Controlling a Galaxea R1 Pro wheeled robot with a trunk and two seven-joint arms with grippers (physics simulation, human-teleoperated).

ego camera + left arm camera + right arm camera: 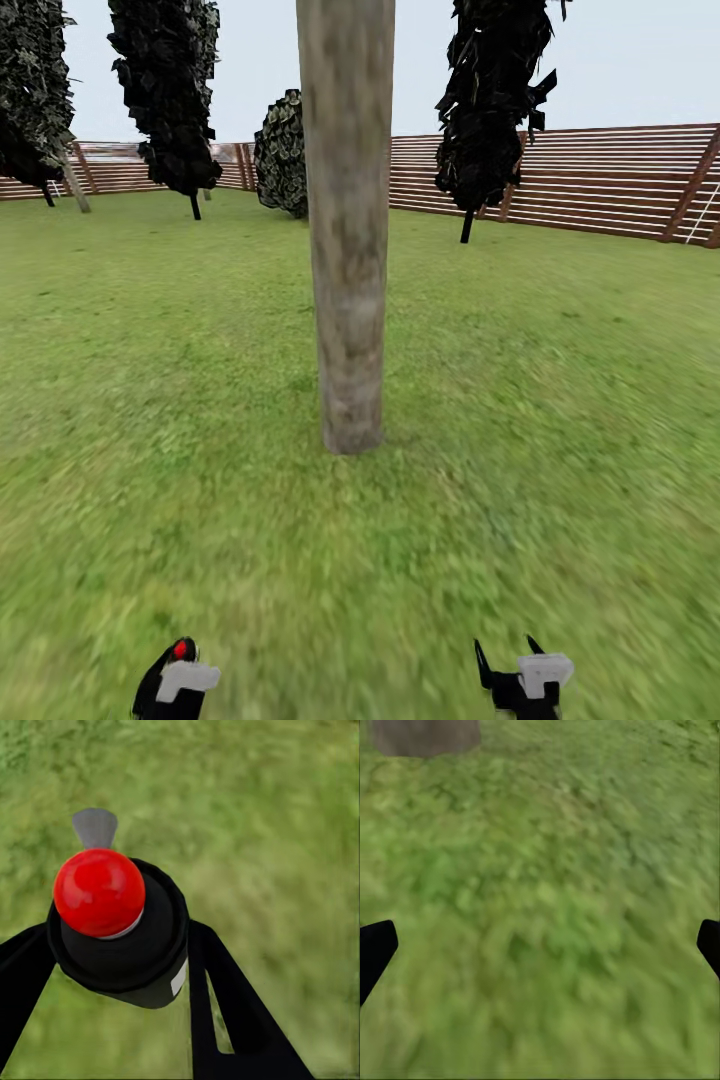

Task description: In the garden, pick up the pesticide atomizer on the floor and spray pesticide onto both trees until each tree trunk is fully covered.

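1. Clamped between our left gripper's (112, 960) black fingers (232, 1005) sits the pesticide atomizer (124, 937) — red cap up, grey nozzle tab pointing away over the grass. In the head view it shows low at the left, held near the lawn (560, 480).
2. Our right gripper (540, 945) hangs with fingers spread wide and nothing between them, only turf below.
3. Straight ahead stands the tree trunk (347, 250), smooth, mottled grey-tan, its base planted in the lawn; the gap to it looks moderate.
4. Behind it runs the slatted fence (600, 180), with dark narrow trees (490, 100) before it.
5. Risks, as we judge them: the nozzle sits low, so spray may hit grass rather than bark — and spraying from one side only could leave the trunk's far face bare.
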